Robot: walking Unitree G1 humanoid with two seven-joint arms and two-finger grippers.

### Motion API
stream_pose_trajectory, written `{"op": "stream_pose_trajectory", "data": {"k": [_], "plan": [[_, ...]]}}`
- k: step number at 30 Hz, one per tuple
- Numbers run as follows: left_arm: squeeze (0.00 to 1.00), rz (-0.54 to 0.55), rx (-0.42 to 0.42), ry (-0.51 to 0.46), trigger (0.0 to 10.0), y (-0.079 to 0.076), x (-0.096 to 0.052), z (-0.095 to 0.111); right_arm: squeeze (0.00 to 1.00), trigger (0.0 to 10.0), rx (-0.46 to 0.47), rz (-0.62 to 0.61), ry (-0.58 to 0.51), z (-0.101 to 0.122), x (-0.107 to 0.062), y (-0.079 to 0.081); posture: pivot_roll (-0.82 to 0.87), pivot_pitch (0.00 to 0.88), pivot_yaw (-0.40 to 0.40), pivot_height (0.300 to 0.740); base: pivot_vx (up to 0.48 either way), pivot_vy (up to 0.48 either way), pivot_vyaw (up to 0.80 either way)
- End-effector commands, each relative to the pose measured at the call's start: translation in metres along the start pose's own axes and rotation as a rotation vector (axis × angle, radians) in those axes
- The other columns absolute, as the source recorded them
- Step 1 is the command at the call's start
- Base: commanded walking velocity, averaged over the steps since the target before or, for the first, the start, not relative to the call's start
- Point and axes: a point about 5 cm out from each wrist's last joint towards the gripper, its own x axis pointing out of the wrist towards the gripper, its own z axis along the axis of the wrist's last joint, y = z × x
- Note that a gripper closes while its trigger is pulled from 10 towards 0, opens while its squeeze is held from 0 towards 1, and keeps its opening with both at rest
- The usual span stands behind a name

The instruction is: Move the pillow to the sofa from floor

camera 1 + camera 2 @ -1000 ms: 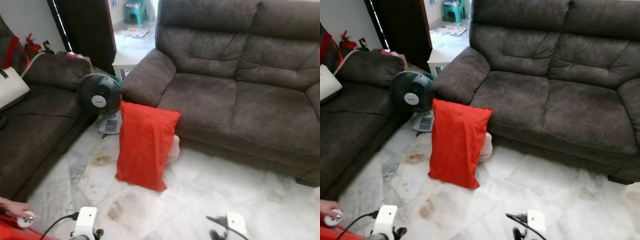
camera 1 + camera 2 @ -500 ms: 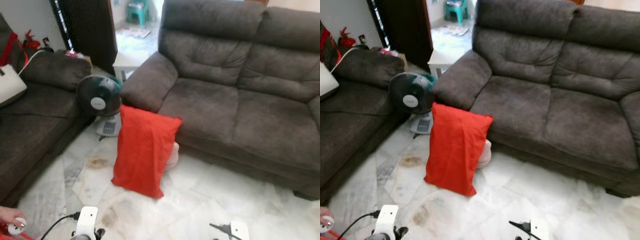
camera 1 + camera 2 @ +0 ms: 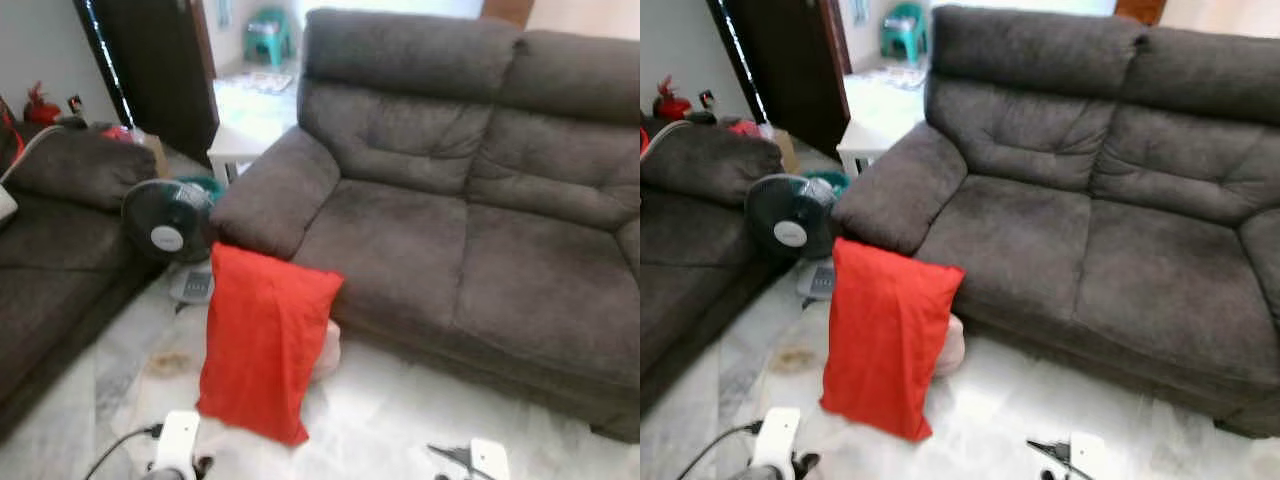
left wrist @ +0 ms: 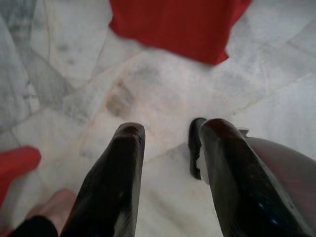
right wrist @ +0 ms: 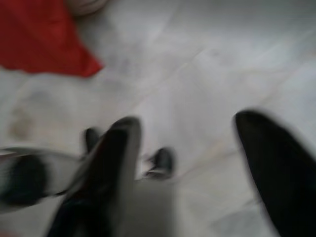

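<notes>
- My left gripper (image 4: 170, 140) hangs low over the marble floor (image 3: 380, 410), its two black fingers (image 4: 118, 168) spread apart with nothing between them.
- My right gripper (image 5: 197, 148) is also down over the floor; that wrist picture is blurred, but I can see the fingers standing wide apart and empty.
- In the left wrist view a bit of a person's hand (image 4: 49, 207) shows beside the fingers, next to something red I cannot identify.
- Just ahead of both grippers the red pillow (image 3: 262, 340) stands upright on the floor, its top edge leaning against the front of the sofa (image 3: 450, 230) below the near armrest.
- A pale round object (image 3: 328, 350) sits on the floor behind the pillow, touching the sofa base; I cannot tell what it is.
- To my left a small dark fan (image 3: 165, 225) stands on the floor between the sofa's armrest and a second sofa (image 3: 50, 260).
- Farther back a white side table (image 3: 235, 150) sits beside the armrest, before a dark door (image 3: 150, 70).
</notes>
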Motion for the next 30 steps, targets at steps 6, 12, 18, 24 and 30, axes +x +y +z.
{"op": "stream_pose_trajectory", "data": {"k": [6,12,18,24,30], "plan": [[0.00,-0.007,-0.006,0.009,10.0,-0.0042,0.0007,-0.0007,0.00,10.0,-0.034,-0.005,-0.022,0.0053,-0.0002,-0.0042,0.10,0.015,-0.026,0.740,0.400,0.000,0.13],[0.00,-0.002,0.010,0.012,10.0,-0.0037,0.0008,-0.0002,0.00,10.0,-0.039,0.000,-0.017,0.0057,0.0000,-0.0037,0.10,0.017,-0.028,0.740,0.047,0.000,0.80],[0.00,0.001,0.003,0.010,10.0,-0.0039,0.0009,0.0006,0.00,10.0,-0.047,0.003,-0.014,0.0063,0.0001,-0.0037,0.10,0.022,-0.028,0.740,0.000,0.000,0.80],[0.00,0.000,0.003,0.010,10.0,-0.0048,0.0011,0.0011,0.00,10.0,-0.032,0.003,-0.016,0.0065,0.0001,-0.0043,0.10,0.026,-0.029,0.740,0.000,0.000,0.67],[0.00,-0.003,0.003,0.010,10.0,-0.0048,0.0011,0.0008,0.00,10.0,-0.014,-0.002,-0.014,0.0057,0.0000,-0.0045,0.10,0.027,-0.028,0.740,0.000,0.000,0.00]]}}
